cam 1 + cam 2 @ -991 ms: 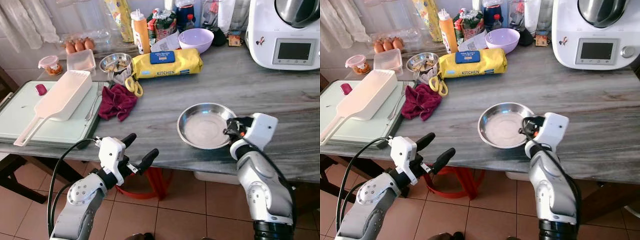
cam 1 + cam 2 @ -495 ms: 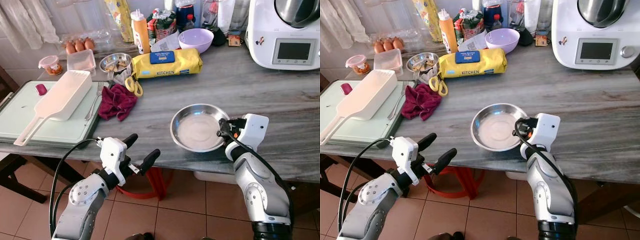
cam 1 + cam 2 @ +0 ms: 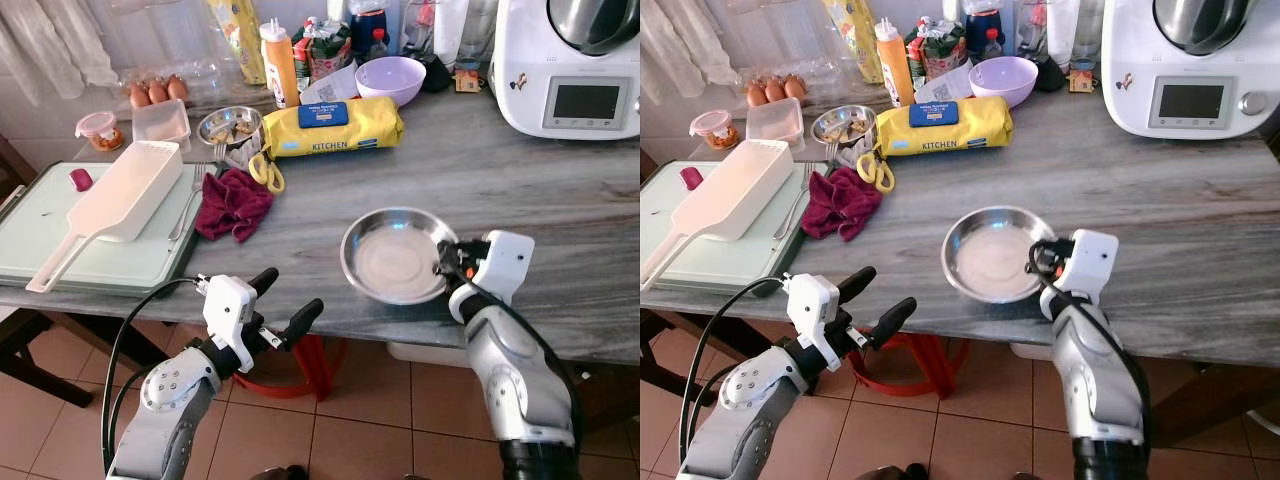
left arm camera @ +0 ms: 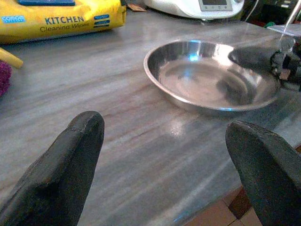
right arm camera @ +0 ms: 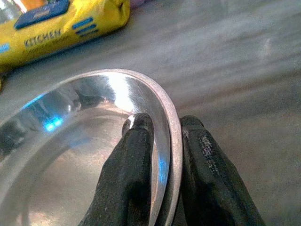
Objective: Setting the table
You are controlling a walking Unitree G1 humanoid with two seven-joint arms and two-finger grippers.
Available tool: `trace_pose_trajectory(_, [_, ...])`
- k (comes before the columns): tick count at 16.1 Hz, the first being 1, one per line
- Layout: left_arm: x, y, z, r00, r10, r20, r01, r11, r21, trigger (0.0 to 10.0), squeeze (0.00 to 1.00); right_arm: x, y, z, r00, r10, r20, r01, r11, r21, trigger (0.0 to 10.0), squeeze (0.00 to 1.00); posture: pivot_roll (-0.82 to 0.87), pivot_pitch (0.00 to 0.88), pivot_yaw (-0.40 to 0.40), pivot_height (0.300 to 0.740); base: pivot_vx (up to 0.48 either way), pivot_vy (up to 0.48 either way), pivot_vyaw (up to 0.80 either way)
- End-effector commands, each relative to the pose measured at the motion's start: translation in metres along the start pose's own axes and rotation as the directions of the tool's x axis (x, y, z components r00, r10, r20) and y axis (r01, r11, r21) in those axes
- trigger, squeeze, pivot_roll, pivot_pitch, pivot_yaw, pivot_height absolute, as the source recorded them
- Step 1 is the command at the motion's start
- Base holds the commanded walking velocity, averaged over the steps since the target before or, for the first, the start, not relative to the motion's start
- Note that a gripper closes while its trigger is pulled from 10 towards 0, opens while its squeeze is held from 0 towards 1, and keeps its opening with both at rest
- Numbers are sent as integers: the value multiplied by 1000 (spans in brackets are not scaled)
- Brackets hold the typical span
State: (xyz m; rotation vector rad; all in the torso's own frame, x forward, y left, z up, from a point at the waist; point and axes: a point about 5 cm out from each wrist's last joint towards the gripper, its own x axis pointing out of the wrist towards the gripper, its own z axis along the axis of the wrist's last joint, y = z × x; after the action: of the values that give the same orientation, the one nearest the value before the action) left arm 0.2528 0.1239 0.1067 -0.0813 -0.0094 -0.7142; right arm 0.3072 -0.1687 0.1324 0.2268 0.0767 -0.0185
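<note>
A shallow steel plate (image 3: 393,255) lies on the grey countertop (image 3: 540,190) near its front edge. My right gripper (image 3: 444,262) is shut on the plate's right rim. The right wrist view shows one finger inside the rim and one outside, the right gripper (image 5: 162,125) pinching the plate (image 5: 84,155). My left gripper (image 3: 286,298) hangs open over the counter edge, left of the plate. In the left wrist view its left gripper (image 4: 164,136) faces the plate (image 4: 207,75) with nothing between the fingers.
A dark red cloth (image 3: 235,203), yellow scissors (image 3: 266,172) and a yellow wipes pack (image 3: 330,125) lie behind the plate. A white handled container (image 3: 125,195) rests on a pale green board (image 3: 50,250) at left. A purple bowl (image 3: 392,78) and a white kitchen machine (image 3: 575,65) stand at the back.
My right gripper has dragged the steel plate a little to the left and toward the front edge, then held still. The left arm has barely moved.
</note>
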Motion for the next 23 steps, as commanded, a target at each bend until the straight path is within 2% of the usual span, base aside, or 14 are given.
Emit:
trace_pose_trajectory(1, [-2,1,-1,1000,6,-11,-6,1000,2,10000,0,4,2,0,1000,1,6,-1,1000,7,10000,0,-73,131,112,740,0,0,0])
trace_pose_trajectory(3, [-1,1,0,1000,6,-9,-6,1000,3,10000,0,7,4,0,1000,6,11,-6,1000,1,10000,0,-69,129,110,740,0,0,0])
trace_pose_trajectory(4, [-1,1,0,1000,8,-8,-8,1000,4,10000,0,7,5,-1,1000,22,14,-22,1000,18,10000,204,-66,128,108,740,0,0,0])
trace_pose_trajectory(5, [-1,1,0,1000,8,-8,-8,1000,4,10000,0,7,6,-1,999,36,16,-37,999,30,10000,965,-66,127,108,740,0,0,0])
trace_pose_trajectory(6, [-1,1,0,1000,10,-8,-10,1000,4,10000,0,7,5,-1,999,30,17,-31,999,29,10000,1000,-66,126,108,740,0,0,0])
trace_pose_trajectory(10, [-1,-2,0,1000,6,-7,-6,1000,1,10000,0,8,13,-3,997,79,10,-79,996,41,10000,1000,-72,128,104,740,0,0,0])
trace_pose_trajectory(17, [2,-3,2,1000,7,0,-7,1000,1,10000,0,4,5,7,996,63,58,-63,998,0,10000,1000,-75,128,105,740,0,0,0])
trace_pose_trajectory(20, [1,0,1,1000,11,1,-11,1000,1,10000,0,-9,-4,27,986,22,168,0,992,-126,10000,1000,-75,130,103,740,0,0,0])
trace_pose_trajectory(23, [1,0,1,1000,11,5,-11,1000,0,10000,0,-23,-3,44,965,31,259,35,968,-247,10000,1000,-79,131,107,740,0,0,0])
